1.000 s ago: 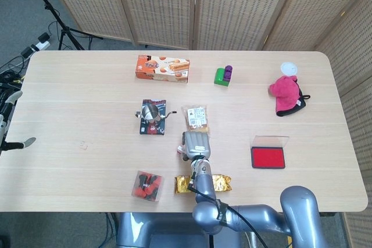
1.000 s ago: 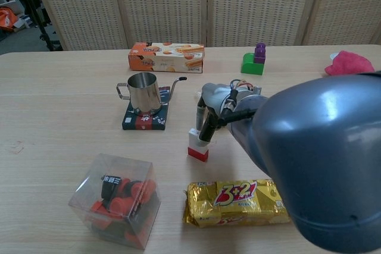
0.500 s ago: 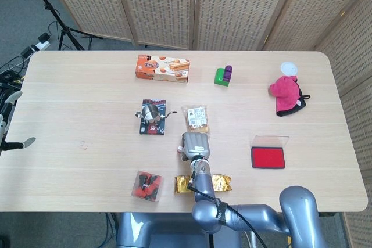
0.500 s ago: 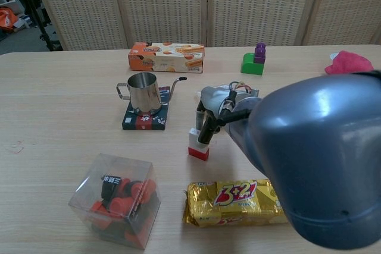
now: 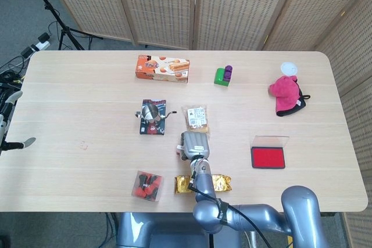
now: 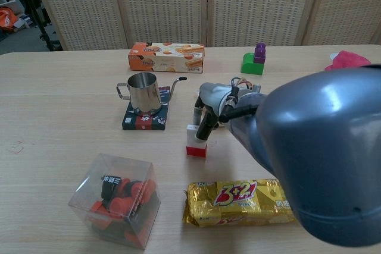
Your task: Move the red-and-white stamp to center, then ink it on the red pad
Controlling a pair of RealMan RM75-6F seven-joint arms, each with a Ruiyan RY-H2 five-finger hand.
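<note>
The red-and-white stamp (image 6: pixel 196 142) stands upright near the table's middle, white body over a red base. My right hand (image 6: pixel 215 103) reaches down from the right of it and its fingertips (image 6: pixel 203 133) pinch the white upper part. In the head view my right hand (image 5: pixel 195 143) covers most of the stamp (image 5: pixel 181 151), leaving only a sliver at its left edge. I cannot tell whether the base touches the table. The red ink pad (image 5: pixel 268 157) lies to the right, its clear lid folded back behind it. My left hand is at the far left edge of the head view.
A steel kettle (image 6: pixel 143 93) on a dark coaster stands left of the stamp. A gold biscuit pack (image 6: pixel 237 201) and a clear box of red pieces (image 6: pixel 116 198) lie nearer the front. Behind are a snack bag (image 5: pixel 196 118), an orange box (image 5: pixel 163 68), toy blocks (image 5: pixel 223 75) and a pink cloth (image 5: pixel 285 94).
My right hand has shifted the stamp a little to the left and slightly away from the front edge. Nothing else on the table has moved.
</note>
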